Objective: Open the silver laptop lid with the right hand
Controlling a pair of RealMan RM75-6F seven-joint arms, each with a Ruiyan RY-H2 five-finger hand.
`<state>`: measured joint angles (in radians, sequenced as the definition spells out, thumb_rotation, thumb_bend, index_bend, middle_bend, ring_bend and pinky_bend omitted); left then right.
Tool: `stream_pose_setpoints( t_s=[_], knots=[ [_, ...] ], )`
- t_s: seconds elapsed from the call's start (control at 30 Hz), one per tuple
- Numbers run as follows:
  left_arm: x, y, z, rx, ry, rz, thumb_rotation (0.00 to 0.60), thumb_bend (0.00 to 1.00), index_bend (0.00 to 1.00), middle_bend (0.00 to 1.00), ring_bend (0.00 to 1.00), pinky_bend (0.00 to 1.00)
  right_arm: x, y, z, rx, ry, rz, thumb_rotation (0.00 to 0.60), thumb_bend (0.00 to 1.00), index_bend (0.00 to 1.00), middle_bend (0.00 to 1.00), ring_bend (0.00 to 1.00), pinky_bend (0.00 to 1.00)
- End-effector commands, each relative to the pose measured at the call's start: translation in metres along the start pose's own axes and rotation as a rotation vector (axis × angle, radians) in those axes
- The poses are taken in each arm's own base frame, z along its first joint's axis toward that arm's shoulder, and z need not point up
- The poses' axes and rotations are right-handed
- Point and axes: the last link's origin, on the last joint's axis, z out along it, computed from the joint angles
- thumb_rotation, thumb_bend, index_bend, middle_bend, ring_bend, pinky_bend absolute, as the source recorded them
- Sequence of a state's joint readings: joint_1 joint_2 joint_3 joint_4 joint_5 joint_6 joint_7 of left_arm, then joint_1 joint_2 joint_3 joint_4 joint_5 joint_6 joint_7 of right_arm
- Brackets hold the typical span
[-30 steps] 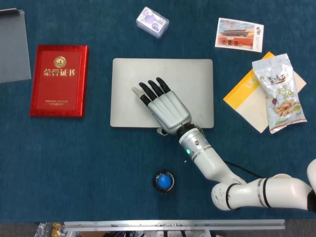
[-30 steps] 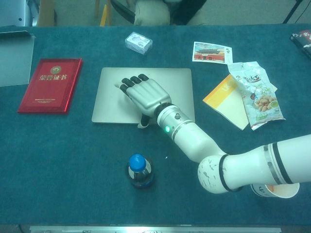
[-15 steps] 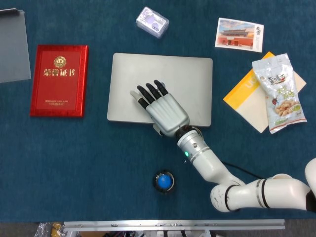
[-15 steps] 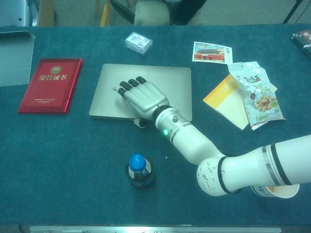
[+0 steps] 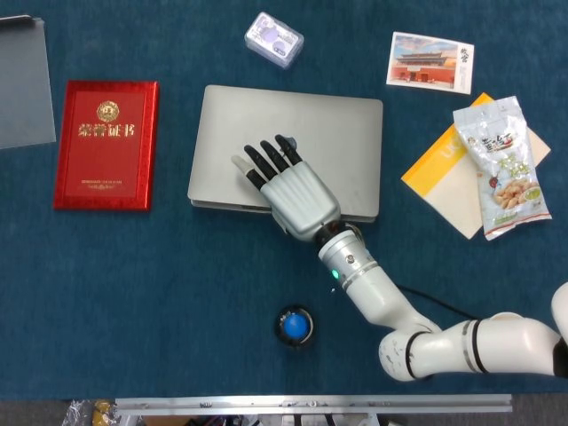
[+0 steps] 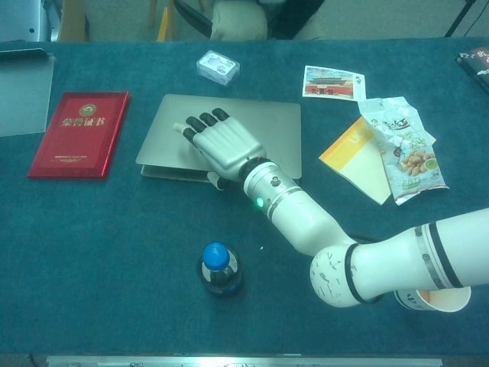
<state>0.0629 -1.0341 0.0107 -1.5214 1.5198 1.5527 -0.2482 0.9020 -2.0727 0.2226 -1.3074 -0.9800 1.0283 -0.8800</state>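
while the right hand (image 5: 288, 191) lies over the front half of the silver laptop (image 5: 293, 124) in the head view, the lid's near edge now shows a thin dark gap above the base, which the frame a second ago did not have; back then the lid sat flat and closed. the lid outline also looks pulled toward the far side and slightly trapezoid, so it has started tilting up. fingers lie spread on top of the lid, thumb seems hooked under the front edge, so the hand is pinching the lid rim. laptop sits mid table, between the red certificate (image 5: 106, 145) and the yellow envelope (image 5: 444, 173), card box (image 5: 274, 39) just beyond it.

chest view: same story, clearer. the silver laptop (image 6: 252, 122) shows a visible wedge at the front left corner, lid lifted off the base, where half a second ago it was barely cracked. right hand (image 6: 221, 145) has risen with it, thumb tucked below the edge. blue-capped bottle (image 6: 219, 267) stands near the forearm, apart from it.

left hand not seen in either view.

judgement: opening has begun but is only a small crack; most of the lift is left, and the thumb grip could slip.
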Motion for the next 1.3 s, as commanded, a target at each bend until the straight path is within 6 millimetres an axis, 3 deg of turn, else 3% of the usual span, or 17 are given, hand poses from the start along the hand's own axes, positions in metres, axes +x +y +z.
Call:
stream_pose_setpoints(
  t_s=[0.03, 0.63, 0.9, 1.3],
  knots=[
    [-0.002, 0.002, 0.003, -0.016, -0.010, 0.003, 0.600, 0.42, 0.16, 0.04, 0.00, 0.00, 0.007, 0.003, 0.000, -0.009, 0.016, -0.010, 0.600, 0.36, 0.00, 0.06, 0.00, 0.02],
    [-0.011, 0.027, 0.019, -0.139, -0.056, 0.022, 0.600, 0.42, 0.21, 0.11, 0.00, 0.00, 0.037, 0.016, 0.003, -0.047, 0.081, -0.061, 0.600, 0.36, 0.00, 0.06, 0.00, 0.02],
    [-0.014, 0.041, 0.025, -0.213, -0.076, 0.041, 0.600, 0.42, 0.24, 0.17, 0.07, 0.00, 0.051, 0.017, 0.007, -0.055, 0.114, -0.065, 0.600, 0.36, 0.00, 0.06, 0.00, 0.02],
    [-0.029, 0.077, 0.049, -0.424, -0.200, 0.062, 0.600, 0.42, 0.24, 0.14, 0.07, 0.00, 0.065, 0.023, 0.010, -0.078, 0.139, -0.091, 0.600, 0.36, 0.00, 0.06, 0.00, 0.02]
  ],
)
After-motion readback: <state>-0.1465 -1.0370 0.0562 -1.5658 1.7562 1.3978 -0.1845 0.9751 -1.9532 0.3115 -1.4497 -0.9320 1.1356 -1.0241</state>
